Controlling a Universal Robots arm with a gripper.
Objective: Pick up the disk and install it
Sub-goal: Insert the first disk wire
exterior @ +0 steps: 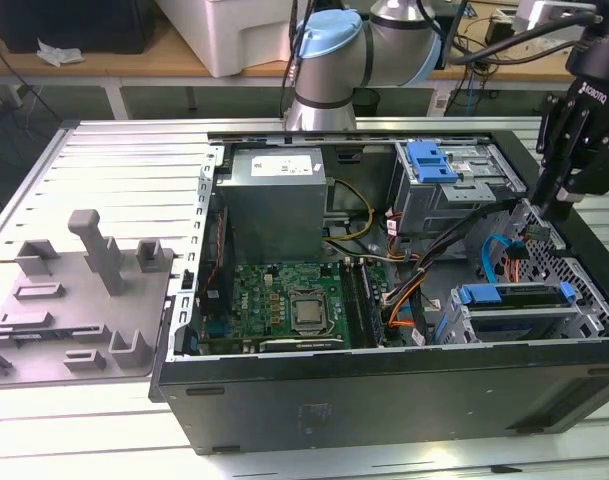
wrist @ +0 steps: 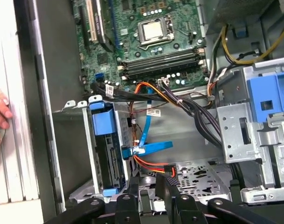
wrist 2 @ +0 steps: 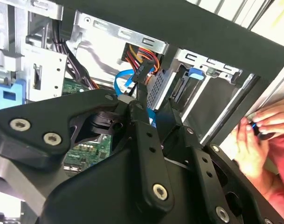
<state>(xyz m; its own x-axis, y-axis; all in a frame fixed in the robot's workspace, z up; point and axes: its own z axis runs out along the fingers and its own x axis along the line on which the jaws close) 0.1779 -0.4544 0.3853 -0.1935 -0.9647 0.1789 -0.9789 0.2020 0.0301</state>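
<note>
Grey metal table [exterior: 104, 150] carries the open computer case [exterior: 384, 400]. Inside, the disk [exterior: 514, 298] sits in the lower drive cage, mostly hidden, its blue carrier showing. The gripper [exterior: 546, 212] hangs just above the cables [exterior: 496, 248]; whether its jaws are closed I cannot tell.

Silver arm [exterior: 399, 45], blue joint cap [exterior: 329, 45]; blk linkage [wrist 2: 148, 144], hex screws [wrist 2: 159, 191].
</note>
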